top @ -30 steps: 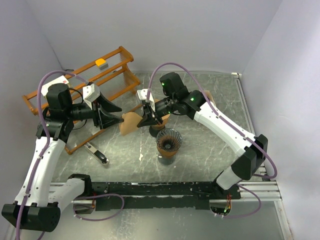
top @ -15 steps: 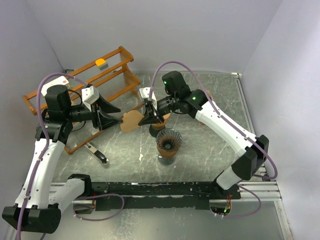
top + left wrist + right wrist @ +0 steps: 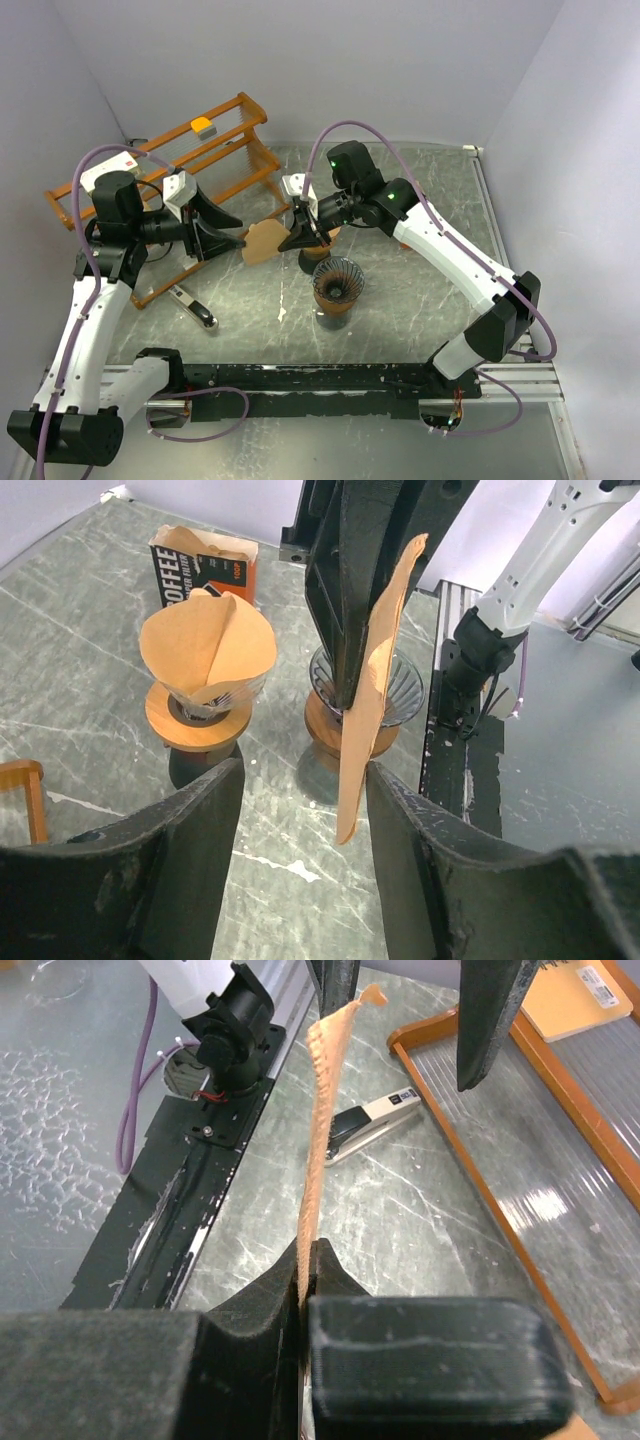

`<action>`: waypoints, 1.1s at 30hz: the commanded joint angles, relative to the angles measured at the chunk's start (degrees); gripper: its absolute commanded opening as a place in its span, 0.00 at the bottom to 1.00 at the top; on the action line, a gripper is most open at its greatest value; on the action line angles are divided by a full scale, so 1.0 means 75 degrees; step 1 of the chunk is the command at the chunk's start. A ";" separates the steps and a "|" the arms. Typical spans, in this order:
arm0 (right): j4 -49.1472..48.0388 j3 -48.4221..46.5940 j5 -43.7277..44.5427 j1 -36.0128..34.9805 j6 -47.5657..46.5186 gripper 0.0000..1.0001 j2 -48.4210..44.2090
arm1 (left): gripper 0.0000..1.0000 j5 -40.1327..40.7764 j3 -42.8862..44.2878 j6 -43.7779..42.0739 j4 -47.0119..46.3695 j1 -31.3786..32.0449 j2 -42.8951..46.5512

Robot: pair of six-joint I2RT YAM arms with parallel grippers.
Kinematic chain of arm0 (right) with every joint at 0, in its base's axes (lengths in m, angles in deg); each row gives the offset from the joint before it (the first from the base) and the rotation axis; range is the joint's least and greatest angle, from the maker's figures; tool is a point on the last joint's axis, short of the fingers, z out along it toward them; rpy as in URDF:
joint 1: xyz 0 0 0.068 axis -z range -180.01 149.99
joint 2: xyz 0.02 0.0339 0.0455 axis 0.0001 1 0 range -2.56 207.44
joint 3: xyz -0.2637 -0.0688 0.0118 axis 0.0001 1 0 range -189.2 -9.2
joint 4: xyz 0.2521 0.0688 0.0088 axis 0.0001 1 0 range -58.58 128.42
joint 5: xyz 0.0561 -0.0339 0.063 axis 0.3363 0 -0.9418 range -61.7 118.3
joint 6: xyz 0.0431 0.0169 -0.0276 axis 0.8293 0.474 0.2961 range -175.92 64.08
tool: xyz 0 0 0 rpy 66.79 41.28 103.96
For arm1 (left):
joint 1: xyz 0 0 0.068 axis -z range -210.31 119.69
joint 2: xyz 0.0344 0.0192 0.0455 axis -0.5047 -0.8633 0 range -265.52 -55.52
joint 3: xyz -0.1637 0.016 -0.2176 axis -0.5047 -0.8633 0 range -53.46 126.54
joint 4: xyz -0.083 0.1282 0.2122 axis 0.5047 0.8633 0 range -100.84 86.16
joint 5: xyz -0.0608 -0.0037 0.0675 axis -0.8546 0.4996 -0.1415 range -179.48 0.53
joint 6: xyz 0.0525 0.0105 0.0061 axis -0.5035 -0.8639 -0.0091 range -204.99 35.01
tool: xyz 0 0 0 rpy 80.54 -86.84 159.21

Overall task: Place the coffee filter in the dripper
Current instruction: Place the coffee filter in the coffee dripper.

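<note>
Pinching the coffee filter (image 3: 262,240) by one end, right hand (image 3: 295,238) pressed together on the paper. Held it aloft over the middle of the worktop (image 3: 420,200), folded flat and standing on edge. Ran its long axis out from the right hand toward the left hand (image 3: 238,230), free end reaching between that hand's spread fingers (image 3: 190,880) and, as far as could be told, touching one. Hung up and toward the far left corner from the empty dripper (image 3: 338,283), itself standing just to the near side of the right hand and well apart from the left. Judged the right arm the nearer one for the drop. Seemed to need opening first: unlikely to seat in the cone while flat, and faced squarely by the left hand at the loose edge.
</note>
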 commanded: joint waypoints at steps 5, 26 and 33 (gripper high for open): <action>-0.0124 0.0069 -0.0175 0.0007 -0.0015 0.00 -0.0125 | 0.69 -0.0191 0.0649 0.0317 -0.0262 -0.0071 -0.0239; -0.0274 0.0359 0.0600 -0.0236 0.0268 0.00 -0.0039 | 0.90 -0.0292 0.1036 -0.0447 0.0127 -0.0072 -0.0693; 0.0161 0.0129 0.0581 -0.0441 -0.0102 0.00 0.0178 | 0.87 0.0014 0.1018 0.0401 -0.0232 -0.0072 -0.0696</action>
